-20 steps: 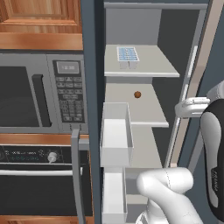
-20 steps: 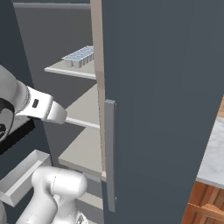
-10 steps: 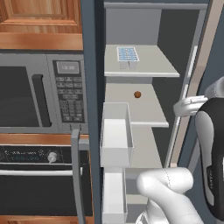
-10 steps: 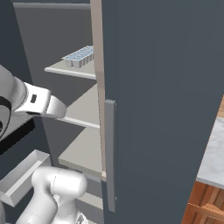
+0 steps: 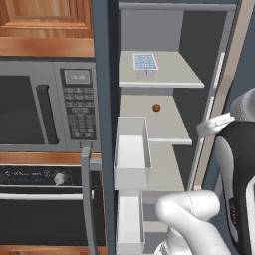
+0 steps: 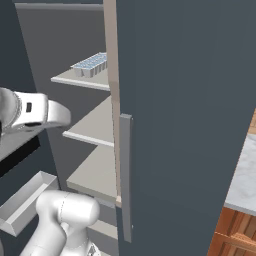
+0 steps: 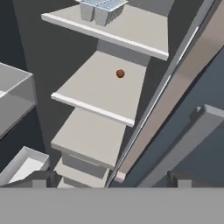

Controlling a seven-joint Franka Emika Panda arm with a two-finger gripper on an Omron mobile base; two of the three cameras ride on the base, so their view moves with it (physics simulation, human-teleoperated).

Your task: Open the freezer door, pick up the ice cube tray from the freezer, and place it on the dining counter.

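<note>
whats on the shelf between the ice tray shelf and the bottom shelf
One small brown ball sits on that middle shelf, below the ice tray; the rest of the shelf is bare. The left base and hand views show it.

White Franka arm, raised from its base with the forearm reaching forward at mid height. Gripper (image 7: 109,178) with jaws spread wide, both dark fingertips (image 7: 40,178) apart and holding nothing.

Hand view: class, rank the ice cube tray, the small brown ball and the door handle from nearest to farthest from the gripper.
1. Door handle: grey bar just ahead of the open gripper, to its right.
2. Brown ball: on the middle shelf, farther in.
3. Ice cube tray: on the top shelf, farthest.
</note>
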